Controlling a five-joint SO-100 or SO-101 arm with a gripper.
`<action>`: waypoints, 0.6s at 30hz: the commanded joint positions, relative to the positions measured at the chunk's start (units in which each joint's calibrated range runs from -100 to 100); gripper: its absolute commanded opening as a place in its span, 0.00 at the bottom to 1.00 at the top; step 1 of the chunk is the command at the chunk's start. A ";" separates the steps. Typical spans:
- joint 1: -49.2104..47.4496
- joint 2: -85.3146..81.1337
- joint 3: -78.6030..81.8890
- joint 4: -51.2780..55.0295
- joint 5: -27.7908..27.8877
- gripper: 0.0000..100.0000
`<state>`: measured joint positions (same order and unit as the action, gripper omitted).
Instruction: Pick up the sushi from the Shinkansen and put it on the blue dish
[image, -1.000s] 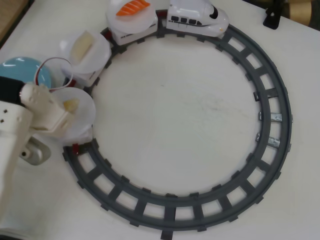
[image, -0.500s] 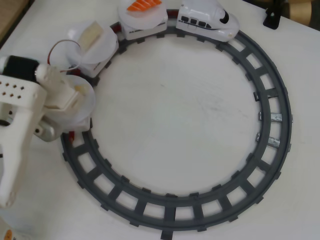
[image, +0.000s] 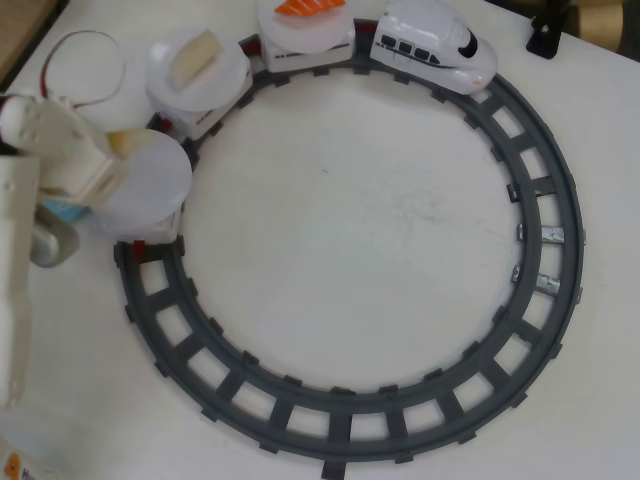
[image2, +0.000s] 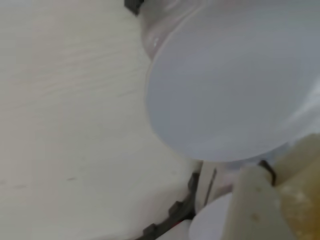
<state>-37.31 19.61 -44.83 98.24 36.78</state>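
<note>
Sushi (image: 127, 142) at claw (image: 118, 150) tip — over rear white plate (image: 150, 185).

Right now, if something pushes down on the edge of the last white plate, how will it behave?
The plate looks wider than the car beneath, so an edge push may tip it. Its surface looks smooth, probably slippery. Its car sits on the track, so it might roll.
</note>
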 joint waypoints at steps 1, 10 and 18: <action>-3.71 -0.33 -2.87 1.00 -1.58 0.04; -13.57 -0.33 -1.61 0.92 -5.72 0.04; -19.56 5.65 -2.06 -3.42 -6.97 0.03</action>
<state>-56.03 24.59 -44.83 97.31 30.21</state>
